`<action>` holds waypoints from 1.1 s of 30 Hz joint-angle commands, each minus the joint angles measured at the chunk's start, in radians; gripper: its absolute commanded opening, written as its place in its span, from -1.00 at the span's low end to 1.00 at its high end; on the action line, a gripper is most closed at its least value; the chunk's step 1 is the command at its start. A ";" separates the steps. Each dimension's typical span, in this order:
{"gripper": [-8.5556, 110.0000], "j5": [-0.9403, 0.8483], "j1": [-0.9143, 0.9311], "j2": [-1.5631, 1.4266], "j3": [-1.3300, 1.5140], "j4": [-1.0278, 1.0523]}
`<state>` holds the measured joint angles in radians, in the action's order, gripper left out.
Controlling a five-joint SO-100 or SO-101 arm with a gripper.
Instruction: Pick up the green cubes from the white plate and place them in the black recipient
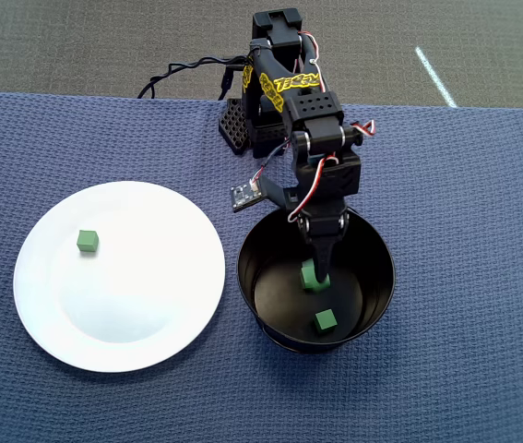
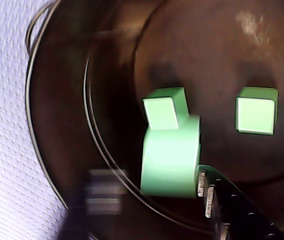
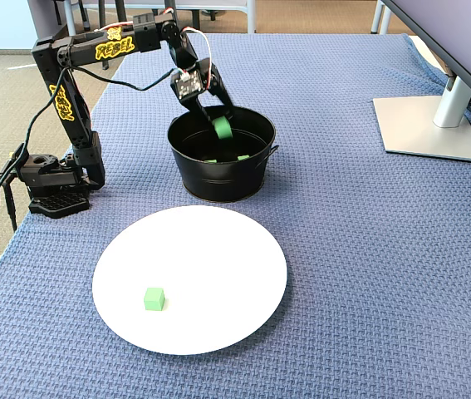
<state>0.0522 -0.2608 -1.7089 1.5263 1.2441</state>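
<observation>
Claw over the pot, one cube left on the plate

A green cube (image 2: 170,159) sits gripped in the claw (image 1: 319,274) inside the black recipient (image 1: 376,249), two cubes beneath; another (image 1: 87,241) waits on the white plate (image 1: 173,305). They look light and stiff: pinch opposite flat faces.

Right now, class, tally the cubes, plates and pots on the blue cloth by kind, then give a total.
Large round glossy white plate: 1
Round black glossy-walled pot: 1
Small matte green cubes: 4 (1 on the plate, 3 in or over the pot)
Total: 6
</observation>
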 commanded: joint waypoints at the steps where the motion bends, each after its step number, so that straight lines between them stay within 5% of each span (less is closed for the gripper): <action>1: -0.16 -0.061 0.069 -0.133 -0.100 0.072; 4: -0.25 -0.149 0.210 -0.221 -0.126 0.126; 10: -0.85 -0.212 0.683 -0.334 0.064 0.017; 15: -0.86 -0.296 0.904 -0.229 0.285 -0.235; 23: -0.81 -0.371 0.986 0.144 0.063 -0.164; 33: -0.45 -0.551 1.092 0.468 -0.204 -0.110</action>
<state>-0.3881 0.8069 -1.2778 1.4281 1.1060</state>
